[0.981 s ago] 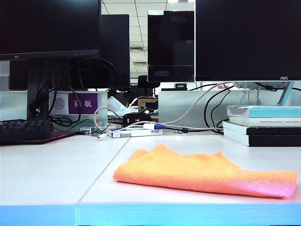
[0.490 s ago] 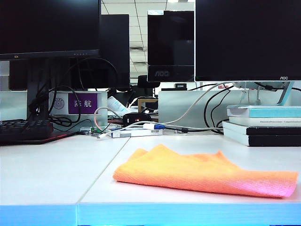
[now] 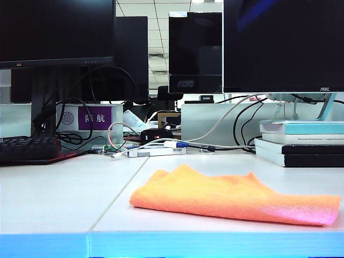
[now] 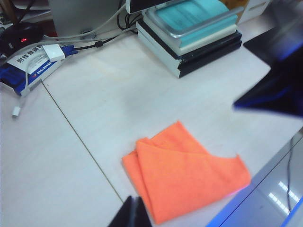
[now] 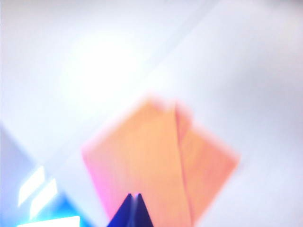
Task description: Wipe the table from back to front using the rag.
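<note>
Rag: the soft orange microfibre rag (image 3: 231,198), folded with a pinkish tint at one end, lies flat near the light blue front edge of the wide white matte counter (image 3: 54,199), untouched by either arm.

Right end effector: on my right wrist feed the right end effector (image 5: 132,210) shows as two dark tips pressed together, so clenched and empty. It hangs in the air over the rag, with the cloth spread just ahead of its tips. That feed is heavily blurred, so I cannot judge its height.

Left end effector: on my left wrist feed only a dark tip of the left end effector (image 4: 130,213) pokes in at the frame edge. It is clenched. The rag sits just ahead of it, near the front edge.

Exterior feed: only a blur of the right arm appears here, at the top edge, so both are above the rag rather than on it.

Rag's long axis: runs side to side along the front edge, pink end toward the right side.

Nearer arm: I judge the right, since the cloth fills its view. It would need to release its tips before taking hold.

Beyond the rag: a stack of books with a teal cover (image 4: 189,33) at the back right, a thin seam line (image 4: 75,137) to the rag's left, cables and monitors behind.
</note>
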